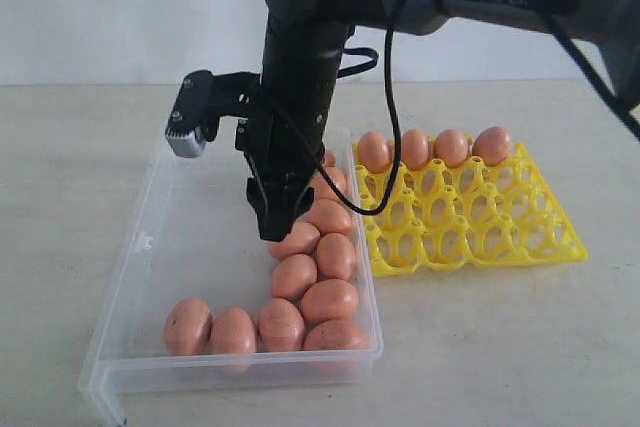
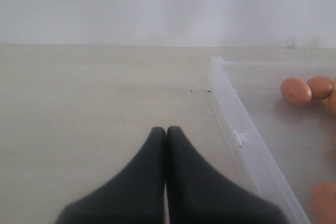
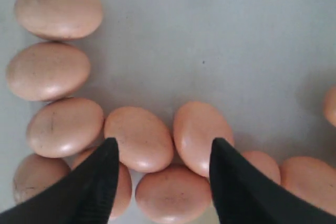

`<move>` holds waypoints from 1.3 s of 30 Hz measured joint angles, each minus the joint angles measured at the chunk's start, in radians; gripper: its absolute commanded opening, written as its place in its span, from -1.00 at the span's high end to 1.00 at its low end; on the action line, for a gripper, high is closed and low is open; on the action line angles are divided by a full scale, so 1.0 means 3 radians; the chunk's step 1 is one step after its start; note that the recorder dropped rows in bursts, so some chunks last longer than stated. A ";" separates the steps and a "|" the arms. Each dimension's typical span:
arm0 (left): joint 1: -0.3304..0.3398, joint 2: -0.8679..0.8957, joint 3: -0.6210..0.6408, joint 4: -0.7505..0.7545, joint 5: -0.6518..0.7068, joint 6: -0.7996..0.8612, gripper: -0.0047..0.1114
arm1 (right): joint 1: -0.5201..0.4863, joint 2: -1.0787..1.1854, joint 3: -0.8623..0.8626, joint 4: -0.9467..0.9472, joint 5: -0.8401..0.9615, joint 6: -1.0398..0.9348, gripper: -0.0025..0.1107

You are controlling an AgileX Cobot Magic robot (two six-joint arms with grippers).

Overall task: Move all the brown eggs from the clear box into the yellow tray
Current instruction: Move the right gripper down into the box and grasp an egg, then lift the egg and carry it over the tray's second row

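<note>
Several brown eggs [image 1: 330, 299] lie crowded along the right side and front of the clear box [image 1: 200, 247]. The yellow tray [image 1: 480, 227] sits right of the box, with several eggs [image 1: 414, 148] standing in its back row. My right gripper [image 1: 277, 219] reaches across and points down over the eggs in the box. Its jaws [image 3: 165, 145] are open and hold nothing; one egg [image 3: 173, 192] lies below the gap, with two more [image 3: 139, 139] just beyond. My left gripper [image 2: 166, 129] is shut and empty, over bare table beside the box wall [image 2: 236, 124].
The right arm's wrist camera [image 1: 190, 122] juts out above the left half of the box. In the left wrist view, several eggs [image 2: 295, 90] lie inside the box. Bare table surrounds the box and the tray.
</note>
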 measured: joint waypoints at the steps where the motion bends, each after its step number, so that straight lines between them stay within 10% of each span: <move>1: 0.0000 0.0000 0.0000 0.0000 0.0000 0.0000 0.99 | 0.0000 0.0030 0.0000 -0.0045 0.0000 -0.0037 0.00; 24: 0.0000 0.0000 0.0000 0.0000 0.0000 0.0000 0.99 | 0.0000 0.0509 0.0000 -0.0376 -0.0493 -0.0058 0.02; 30: 0.0000 0.0000 0.0000 0.0000 0.0000 0.0000 0.99 | 0.0002 0.0539 -0.0007 -0.0488 -0.0753 0.0510 0.95; 39: 0.0000 0.0000 0.0000 0.0000 0.0000 0.0000 0.99 | 0.0002 0.0526 -0.0020 -0.0468 -0.0807 0.0750 0.96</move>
